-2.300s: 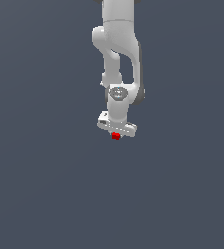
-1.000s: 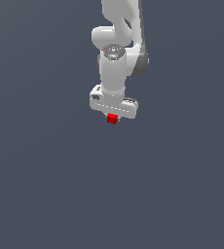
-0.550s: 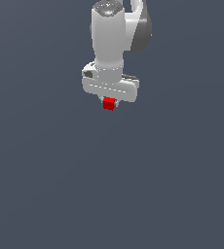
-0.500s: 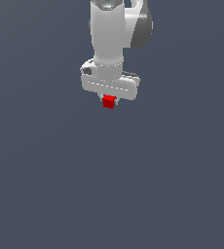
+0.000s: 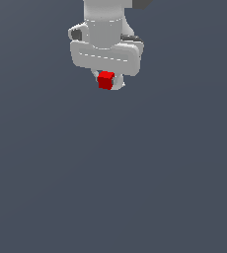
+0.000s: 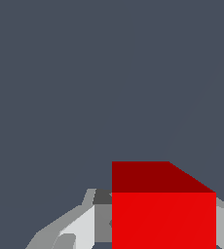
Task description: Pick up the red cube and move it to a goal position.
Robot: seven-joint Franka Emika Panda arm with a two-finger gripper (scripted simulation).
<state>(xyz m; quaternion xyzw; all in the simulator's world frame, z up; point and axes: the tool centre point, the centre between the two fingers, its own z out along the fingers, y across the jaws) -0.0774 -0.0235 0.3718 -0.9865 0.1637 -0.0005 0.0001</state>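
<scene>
The red cube [image 5: 105, 80] is a small bright red block held between the white fingers of my gripper [image 5: 106, 83], just under the wide white hand, near the top of the exterior view. The gripper is shut on the cube and holds it well above the grey surface. In the wrist view the red cube [image 6: 162, 214] fills the space between the two fingers [image 6: 80, 226], with its darker face showing above the bright one. No goal marker shows in either view.
A plain dark grey surface [image 5: 115, 188] fills both views. The white arm [image 5: 105, 20] rises out of the exterior view's top edge.
The gripper has risen with the red cube in it, moving up the exterior view and looming larger toward the camera. The grip on the cube has not changed.
</scene>
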